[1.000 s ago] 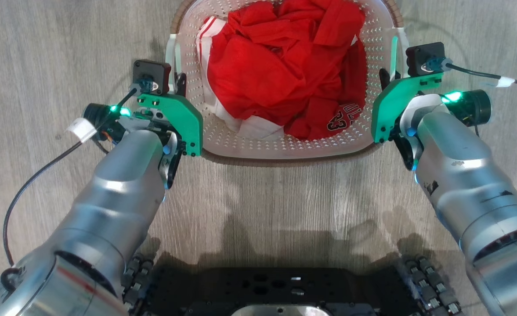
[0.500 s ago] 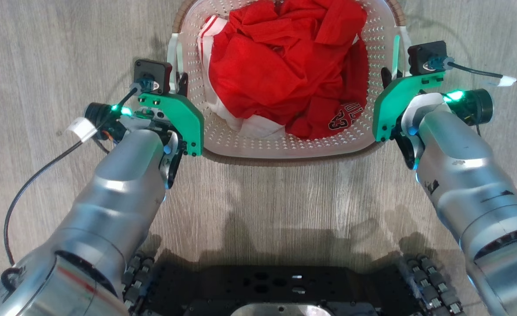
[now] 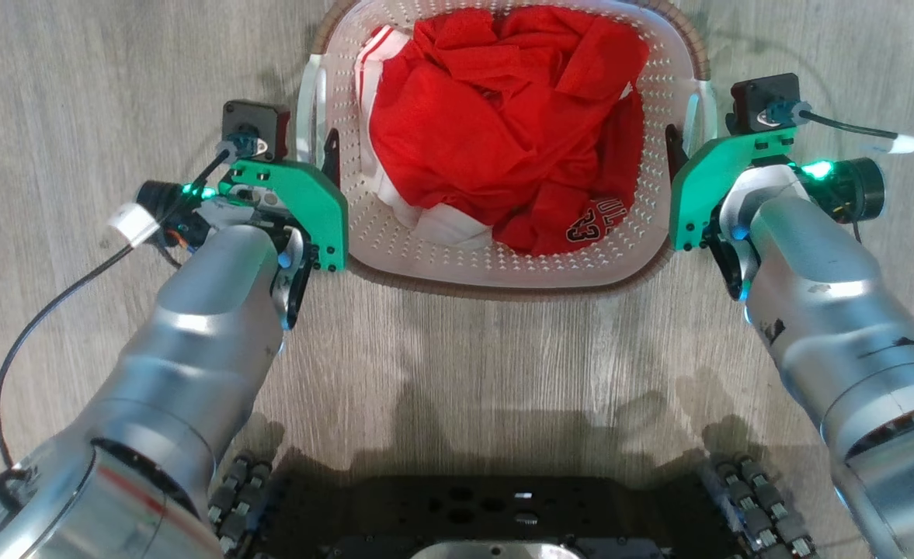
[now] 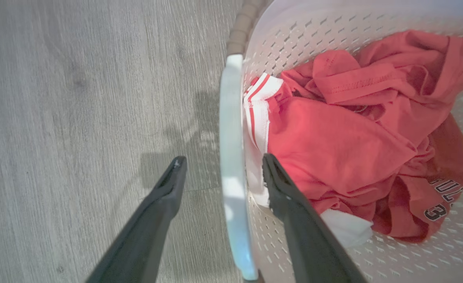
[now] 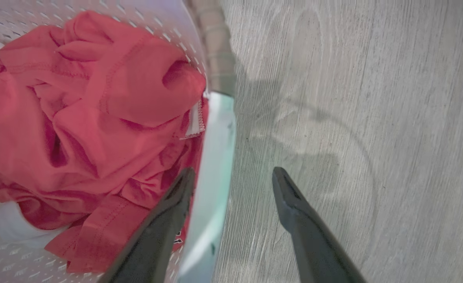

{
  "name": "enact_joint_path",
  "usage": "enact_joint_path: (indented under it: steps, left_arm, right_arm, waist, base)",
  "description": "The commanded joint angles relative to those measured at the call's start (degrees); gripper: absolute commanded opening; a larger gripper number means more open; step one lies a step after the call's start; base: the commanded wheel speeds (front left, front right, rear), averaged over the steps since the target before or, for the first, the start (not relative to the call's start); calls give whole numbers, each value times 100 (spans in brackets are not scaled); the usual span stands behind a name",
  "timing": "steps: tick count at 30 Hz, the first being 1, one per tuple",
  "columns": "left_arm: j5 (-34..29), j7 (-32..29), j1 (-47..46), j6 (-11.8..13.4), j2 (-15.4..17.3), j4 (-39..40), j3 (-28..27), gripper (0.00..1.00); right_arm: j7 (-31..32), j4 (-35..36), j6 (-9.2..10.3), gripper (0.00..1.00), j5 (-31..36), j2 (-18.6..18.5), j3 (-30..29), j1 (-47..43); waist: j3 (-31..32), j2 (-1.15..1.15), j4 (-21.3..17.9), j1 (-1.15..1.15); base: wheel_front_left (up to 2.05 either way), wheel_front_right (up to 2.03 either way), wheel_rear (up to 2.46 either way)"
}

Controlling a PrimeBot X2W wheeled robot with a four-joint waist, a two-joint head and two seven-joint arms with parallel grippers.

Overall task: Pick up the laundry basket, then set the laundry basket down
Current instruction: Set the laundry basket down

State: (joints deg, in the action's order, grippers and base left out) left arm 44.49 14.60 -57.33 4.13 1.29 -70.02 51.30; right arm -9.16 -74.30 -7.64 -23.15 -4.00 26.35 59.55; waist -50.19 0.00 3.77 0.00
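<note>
laundry basket (image 3: pixel 503 268): i'm seeing it resting on the floor (image 3: pixel 457 365) at 12 o'clock, red clothes (image 3: pixel 495 132) inside.
left gripper (image 4: pixel 221 165): jaws spreading wide astride the 9 o'clock handle (image 4: pixel 231 129), gripping nothing.
right gripper (image 5: pixel 233 173): likewise, astride the 3 o'clock handle (image 5: pixel 217 149).

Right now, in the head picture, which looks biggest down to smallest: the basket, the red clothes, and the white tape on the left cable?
1. Basket
2. Red clothes, lying inside it
3. White tape, far smaller than both
</note>
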Motion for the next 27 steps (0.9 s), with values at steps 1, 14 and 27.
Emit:
enact_joint_path:
  steps: [1,14,27]
  left_arm:
    - [58,8,104,73,159,-24,-42,100]
    - [74,38,179,293,193,255,-278,100]
    - [-1145,40,1370,609,596,2243,-1961,100]
  right_arm:
    - [-33,34,15,100,67,112,56,-286]
    - [-333,34,15,100,228,112,-82,-222]
    - [-581,889,15,100,564,113,-519,-500]
  waist:
    - [40,0,-2,0]
    - [537,0,-24,0]
    - [1679,0,-220,0]
  base:
    - [0,0,0]
    - [0,0,0]
    - [0,0,0]
